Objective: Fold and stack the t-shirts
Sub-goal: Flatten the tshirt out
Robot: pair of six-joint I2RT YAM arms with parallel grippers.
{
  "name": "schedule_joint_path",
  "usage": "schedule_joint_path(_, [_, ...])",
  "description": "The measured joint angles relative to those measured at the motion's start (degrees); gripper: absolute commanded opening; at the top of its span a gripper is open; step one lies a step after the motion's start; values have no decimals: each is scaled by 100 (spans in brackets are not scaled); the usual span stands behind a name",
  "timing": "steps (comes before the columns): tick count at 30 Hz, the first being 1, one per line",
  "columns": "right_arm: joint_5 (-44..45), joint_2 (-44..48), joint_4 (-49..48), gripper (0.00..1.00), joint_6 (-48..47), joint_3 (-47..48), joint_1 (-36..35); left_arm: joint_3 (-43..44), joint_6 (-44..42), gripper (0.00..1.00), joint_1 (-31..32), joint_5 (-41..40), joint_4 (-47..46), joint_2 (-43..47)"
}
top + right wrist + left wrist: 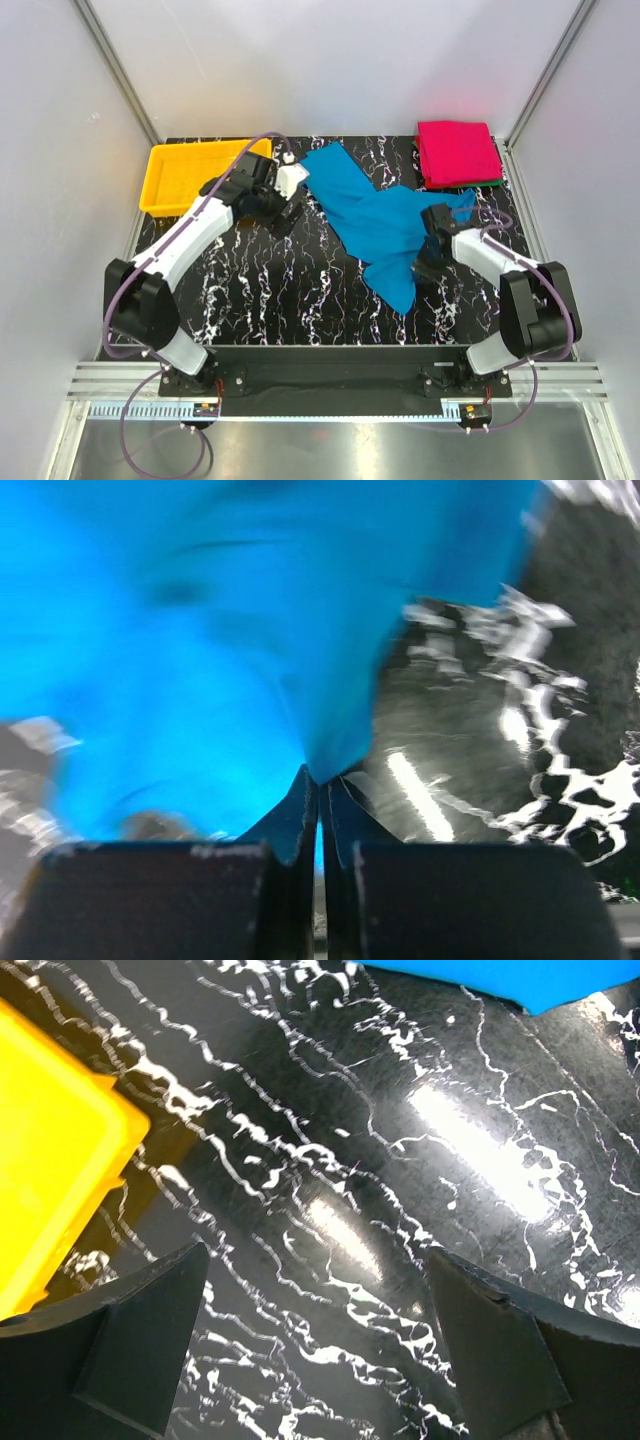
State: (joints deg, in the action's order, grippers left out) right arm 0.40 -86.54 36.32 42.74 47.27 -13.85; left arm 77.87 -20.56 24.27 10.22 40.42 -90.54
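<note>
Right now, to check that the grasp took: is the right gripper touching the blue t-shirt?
Touching. The right wrist view shows the right gripper shut on a fold of the blue t-shirt, the cloth pinched where its jaws meet.

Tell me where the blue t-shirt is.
In the top view the blue t-shirt sprawls just right of centre, its edge pinched in the right pincer, nearer than the folded pink shirt.

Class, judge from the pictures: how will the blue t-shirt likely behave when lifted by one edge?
Probably floppy: the blue t-shirt lies in loose creases, so it should droop below the grip. Likely light: the right gripper, shut on one edge, holds the cloth in a peak. Its spread part may drag across the table.
</note>
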Motion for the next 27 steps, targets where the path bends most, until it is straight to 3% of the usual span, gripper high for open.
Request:
schedule_joint_path(4, [-262, -63, 625, 0, -457, 1550, -212, -98, -13, 98, -293, 20, 85, 295])
schedule_joint_path(11, [-1235, -1075, 1139, 0, -1340, 7187, -1130, -120, -63, 99, -1143, 17, 275, 835])
schedule_joint_path(15, [-1725, -1241, 1397, 0, -1408, 9110, -1152, -120, -168, 99, -1351, -4, 352, 1250])
schedule_joint_path(18, [-1733, -931, 1403, 0, -1425, 9311, -1117, -107, -260, 99, -1349, -4, 380, 1451])
schedule_joint_path(21, [-1611, -299, 1390, 0, -1390, 8568, -1058, -33, -348, 99, -1346, 11, 413, 1504])
schedule_joint_path(23, [-1624, 107, 1384, 0, -1298, 7871, -837, 17, -365, 94, -1338, 109, 417, 1473])
schedule_joint_path(25, [-1639, 476, 1366, 0, -1182, 7090, -358, 79, -365, 81, -1285, 223, 413, 1353])
schedule_joint_path(27, [-1587, 713, 1266, 0, -1132, 6356, 155, 111, -372, 77, -1106, 243, 387, 1126])
